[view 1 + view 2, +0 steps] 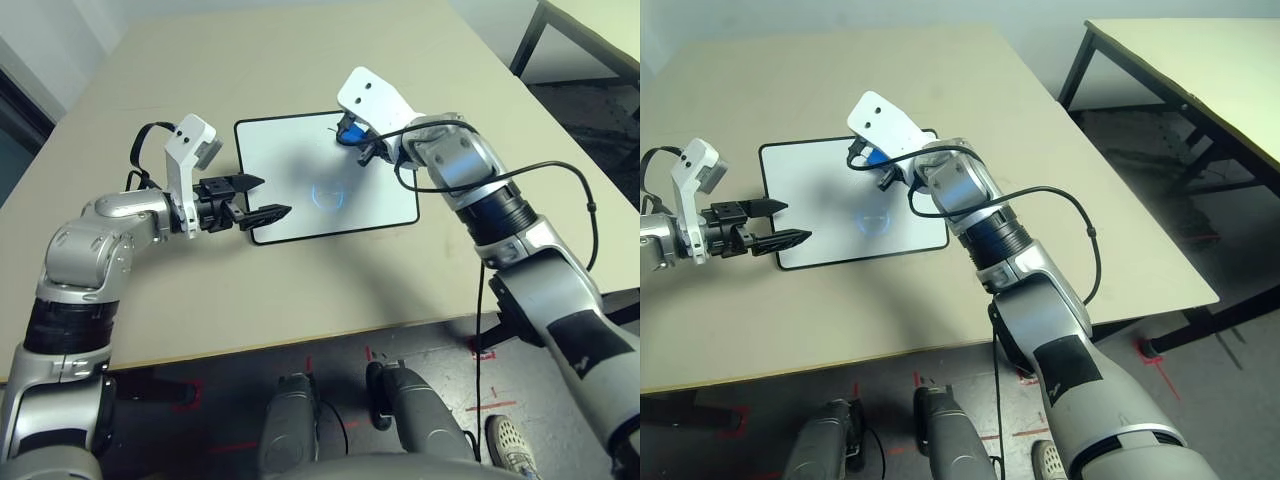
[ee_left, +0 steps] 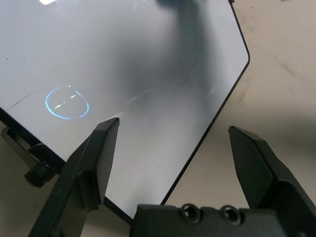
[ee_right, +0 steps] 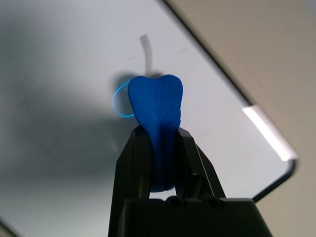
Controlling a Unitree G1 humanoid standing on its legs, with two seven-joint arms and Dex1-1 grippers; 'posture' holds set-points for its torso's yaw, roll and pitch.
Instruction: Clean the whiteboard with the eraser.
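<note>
Whiteboard (image 1: 290,190), right end effector (image 3: 162,148) pinching eraser (image 3: 157,106), left end effector (image 2: 173,131) spread over near edge.

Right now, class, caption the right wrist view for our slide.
Black two-fingered right claw gripping a blue eraser block over the white, black-framed whiteboard.

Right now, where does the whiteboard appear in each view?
Left eye: just above picture centre, between the forearms; whiteboard.
Right eye: left of centre, partly behind the right arm.
Left wrist: beyond the open left pincer, a corner between its fingers.
Right wrist: behind the blue eraser gripped in the right pincer.
Shared landmark: its thin black frame.
</note>
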